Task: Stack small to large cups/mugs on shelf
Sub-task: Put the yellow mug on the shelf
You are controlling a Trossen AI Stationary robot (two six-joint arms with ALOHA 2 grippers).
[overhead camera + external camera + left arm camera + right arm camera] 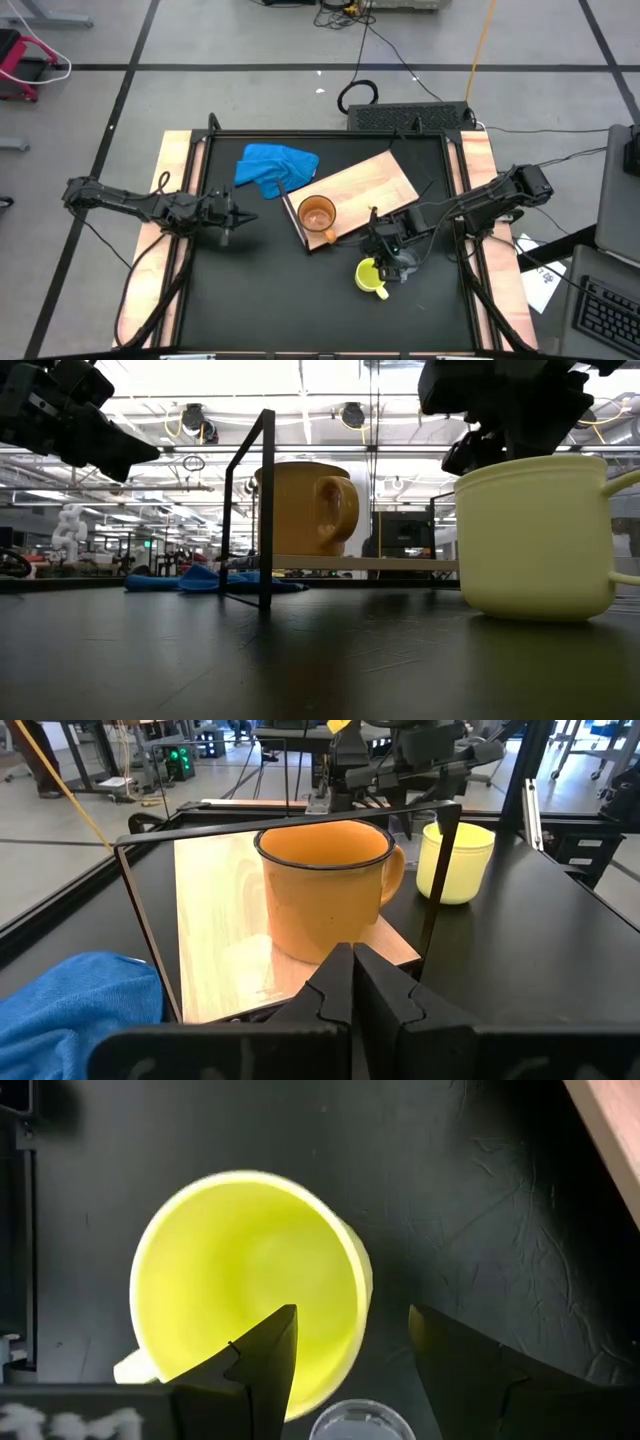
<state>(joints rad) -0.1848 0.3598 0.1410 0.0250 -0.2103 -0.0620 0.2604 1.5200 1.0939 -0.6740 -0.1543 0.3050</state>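
The orange-brown mug (317, 213) stands upright on the near left corner of the light-wood board (372, 183), its handle toward the table's near side. The yellow mug (368, 275) stands upright on the black table, near and right of the board. My right gripper (352, 1312) is open and points down over the yellow mug (240, 1270). One finger is over the mug's inside and the other is outside its wall. The rim of the clear cup (358, 1420) shows low between the fingers. My left gripper (236, 215) is shut and empty at the table's left.
A crumpled blue cloth (275, 165) lies at the far left, touching the board's left end. A thin black metal frame (265, 510) stands around the board. The table's wooden side rails (170, 180) run along the left and right edges.
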